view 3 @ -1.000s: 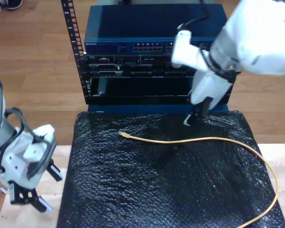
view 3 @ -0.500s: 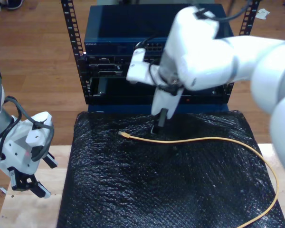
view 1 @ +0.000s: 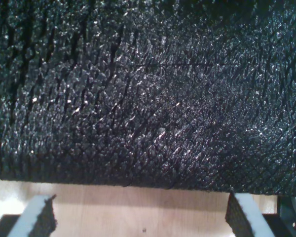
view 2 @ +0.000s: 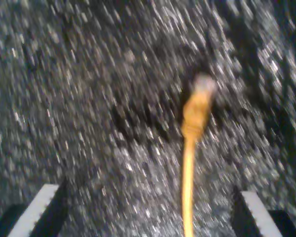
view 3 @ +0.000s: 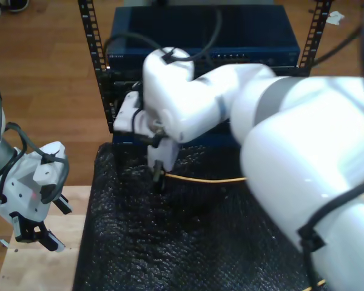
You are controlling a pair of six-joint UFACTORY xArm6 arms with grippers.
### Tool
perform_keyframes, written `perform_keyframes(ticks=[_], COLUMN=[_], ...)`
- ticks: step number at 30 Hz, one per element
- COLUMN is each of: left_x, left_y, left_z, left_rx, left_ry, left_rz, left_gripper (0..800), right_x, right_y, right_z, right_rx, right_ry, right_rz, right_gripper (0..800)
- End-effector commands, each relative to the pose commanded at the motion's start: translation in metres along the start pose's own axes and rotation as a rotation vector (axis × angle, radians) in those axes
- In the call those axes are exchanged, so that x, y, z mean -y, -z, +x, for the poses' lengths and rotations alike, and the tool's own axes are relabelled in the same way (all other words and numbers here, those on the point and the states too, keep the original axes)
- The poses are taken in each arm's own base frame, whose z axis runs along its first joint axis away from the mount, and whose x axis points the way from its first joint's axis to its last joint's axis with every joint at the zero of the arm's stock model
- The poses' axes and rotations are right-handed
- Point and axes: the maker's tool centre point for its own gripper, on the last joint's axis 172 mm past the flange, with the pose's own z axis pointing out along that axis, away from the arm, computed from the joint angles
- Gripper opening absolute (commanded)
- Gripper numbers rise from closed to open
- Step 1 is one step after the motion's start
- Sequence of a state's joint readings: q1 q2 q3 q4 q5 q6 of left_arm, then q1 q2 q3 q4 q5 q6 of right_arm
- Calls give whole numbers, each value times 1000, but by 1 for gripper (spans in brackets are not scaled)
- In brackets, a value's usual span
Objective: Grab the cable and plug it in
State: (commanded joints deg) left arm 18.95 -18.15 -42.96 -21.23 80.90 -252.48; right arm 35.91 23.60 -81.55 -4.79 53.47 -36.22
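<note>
At the exterior view's left, the first gripper hangs over the bare wooden bench, just off the left edge of the black bumpy mat. Its dark fingers are spread wide with nothing between them. The first wrist view shows the same spot: two foam-tipped fingers far apart, over pale wood, with the mat's edge just ahead.

Near the middle of the exterior view, the second gripper points down at the mat near its far edge. Its tips are dark and small here — hard to tell apart. The second wrist view is blurry, but its two fingers stand wide apart with the cable running between them, touching neither. The yellow-orange cable lies flat on the mat, and its pale plug is a smear.

To the right, the big white arm covers most of the cable — a short piece shows beside the second gripper. Behind, the blue rack box is partly hidden too.
</note>
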Motion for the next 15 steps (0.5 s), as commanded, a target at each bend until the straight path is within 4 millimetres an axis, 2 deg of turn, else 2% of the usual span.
perform_keyframes(ticks=[8,15], left_x=[1,1], left_y=[0,0], left_z=[-1,-2], left_rx=[0,0], left_ry=[1,2], left_rz=[2,3], left_gripper=[800,800], right_x=[-20,-18], right_y=[-18,-28], right_z=[-1,-3], right_rx=[73,86], right_ry=[-27,-55], right_rz=[-88,-81], right_gripper=[742,713])
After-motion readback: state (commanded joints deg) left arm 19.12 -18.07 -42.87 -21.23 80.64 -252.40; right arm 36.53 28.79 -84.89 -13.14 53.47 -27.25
